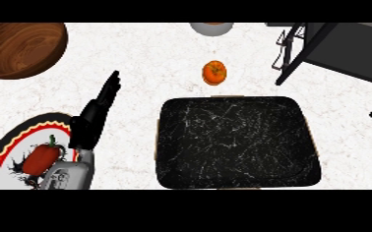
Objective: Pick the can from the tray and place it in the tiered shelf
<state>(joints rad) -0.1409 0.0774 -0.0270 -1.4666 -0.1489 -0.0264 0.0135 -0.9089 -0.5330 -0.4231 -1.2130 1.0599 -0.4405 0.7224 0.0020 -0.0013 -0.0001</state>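
The black marbled tray (pixel 240 142) lies in the middle of the counter, and I see nothing on its surface. A small round orange object (pixel 213 72) with a dark mark on top stands on the counter just beyond the tray's far edge; I cannot tell whether it is the can. The dark tiered shelf (pixel 327 49) fills the far right corner. My left hand (pixel 93 115) stands left of the tray, open, fingers straight and pointing away from me, holding nothing. My right hand does not show.
A wooden bowl (pixel 25 49) sits at the far left. A patterned plate (pixel 22 137) with a red pepper (pixel 42 158) lies at the near left, beside my left forearm. A grey round vessel (pixel 212 28) shows at the far edge.
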